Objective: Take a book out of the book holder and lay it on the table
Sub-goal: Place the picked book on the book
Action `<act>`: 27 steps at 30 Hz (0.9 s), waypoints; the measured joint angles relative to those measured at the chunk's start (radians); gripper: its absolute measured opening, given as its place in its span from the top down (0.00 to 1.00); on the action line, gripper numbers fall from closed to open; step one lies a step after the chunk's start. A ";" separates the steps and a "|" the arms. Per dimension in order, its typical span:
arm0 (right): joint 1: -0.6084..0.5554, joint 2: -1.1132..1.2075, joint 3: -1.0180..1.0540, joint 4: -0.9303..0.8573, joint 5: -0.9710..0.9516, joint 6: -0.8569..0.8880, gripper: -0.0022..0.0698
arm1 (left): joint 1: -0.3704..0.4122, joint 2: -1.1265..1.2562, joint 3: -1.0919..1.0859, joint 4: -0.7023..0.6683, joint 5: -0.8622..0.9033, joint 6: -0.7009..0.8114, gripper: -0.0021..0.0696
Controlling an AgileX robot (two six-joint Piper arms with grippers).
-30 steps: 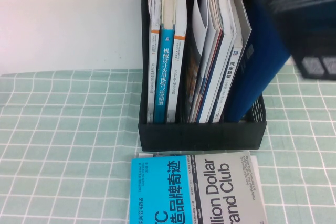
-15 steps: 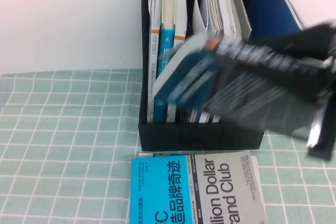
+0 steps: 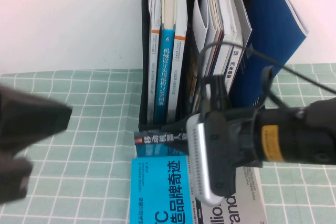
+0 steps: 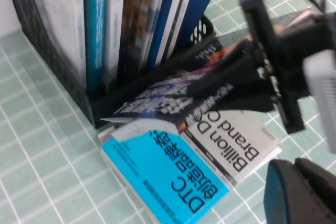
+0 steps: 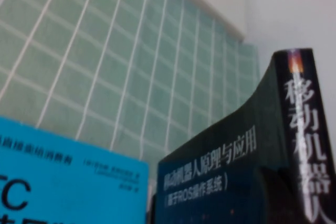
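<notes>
The book (image 3: 157, 138), dark with white Chinese title, is out of the book holder (image 3: 143, 77) and held low and tilted in front of its front wall, over the cyan-and-grey book (image 3: 163, 192). My right gripper (image 3: 205, 124) is shut on the book's far end; the left wrist view shows the grip (image 4: 223, 85) on the book (image 4: 163, 103). In the right wrist view the book's spine and cover (image 5: 236, 171) fill the near corner. My left gripper (image 3: 21, 153) hangs open and empty over the table (image 3: 84, 129) at the left; its fingers (image 4: 299, 192) show in the left wrist view.
The holder keeps several upright books and magazines (image 3: 170, 51), with a thin royal-blue book (image 3: 273, 30) leaning out at its right. The cyan-and-grey book lies flat before the holder (image 4: 173, 177). A white wall stands behind.
The right arm has swung the dark book from above the holder down to its front, over the cyan-and-grey book. The left gripper has come into view at the left.
</notes>
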 joint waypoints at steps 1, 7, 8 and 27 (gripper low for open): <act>0.000 0.016 0.000 0.000 0.003 -0.002 0.79 | 0.000 -0.020 0.029 0.000 -0.010 -0.012 0.97; 0.002 0.115 -0.002 0.002 -0.094 0.059 0.79 | 0.000 -0.090 0.145 0.002 -0.054 -0.083 0.97; 0.007 0.132 -0.002 0.002 -0.113 0.081 0.79 | 0.000 -0.094 0.152 0.000 -0.057 -0.088 0.97; 0.021 0.300 -0.012 -0.007 -0.265 0.438 0.36 | 0.000 -0.099 0.159 -0.008 -0.072 -0.101 0.97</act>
